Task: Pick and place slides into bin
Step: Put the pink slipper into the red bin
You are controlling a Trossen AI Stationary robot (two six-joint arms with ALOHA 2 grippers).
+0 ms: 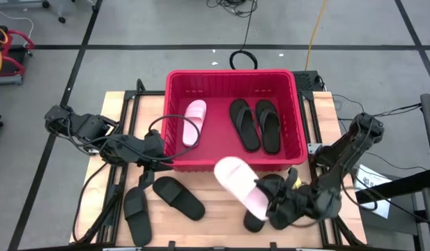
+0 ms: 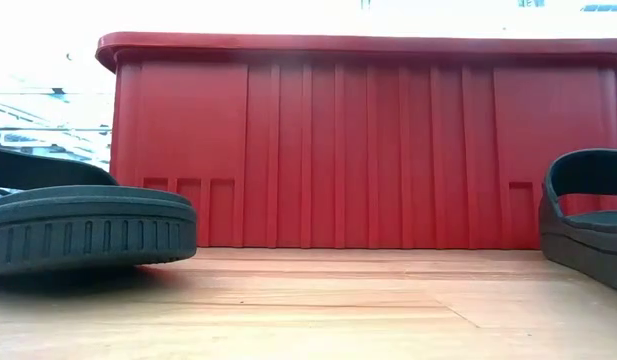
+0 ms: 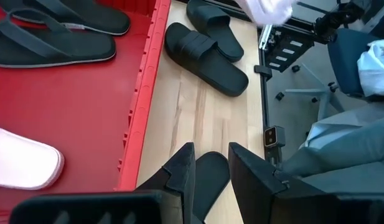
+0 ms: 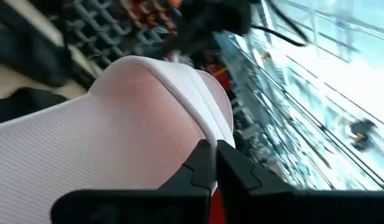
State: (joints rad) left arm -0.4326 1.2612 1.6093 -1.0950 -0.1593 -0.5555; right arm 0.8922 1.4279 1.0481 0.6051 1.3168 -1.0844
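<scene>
The red bin [image 1: 170,122] stands at the table's far middle. In it lie one pale pink slide [image 1: 194,120] and two black slides [image 1: 244,124]. My right gripper [image 1: 272,200] is at the near right, shut on a second pink slide [image 1: 237,180] held above the table. My left gripper [image 1: 154,166] is open by the bin's near left corner. Its fingers [image 3: 211,150] stand over one end of a black slide [image 3: 207,182] on the table. Two more black slides [image 1: 178,197] [image 1: 136,209] lie at the near left, and two others lie under and beside my right gripper. My right gripper pinches the pink slide at its end nearest the gripper [image 4: 201,127] between its two fingers. The fingers come from the table's near right, slanting toward the bin. The slide is lifted clear of the table, its free wide end [image 1: 227,171] toward the bin's near wall.
The bin's near wall [image 2: 358,150] rises high in front of the low camera, with black slides to its left [image 2: 78,225] and right [image 2: 588,215]. Bare wood lies between them [image 2: 318,300]. Cables and frame rails run along both sides of the table.
</scene>
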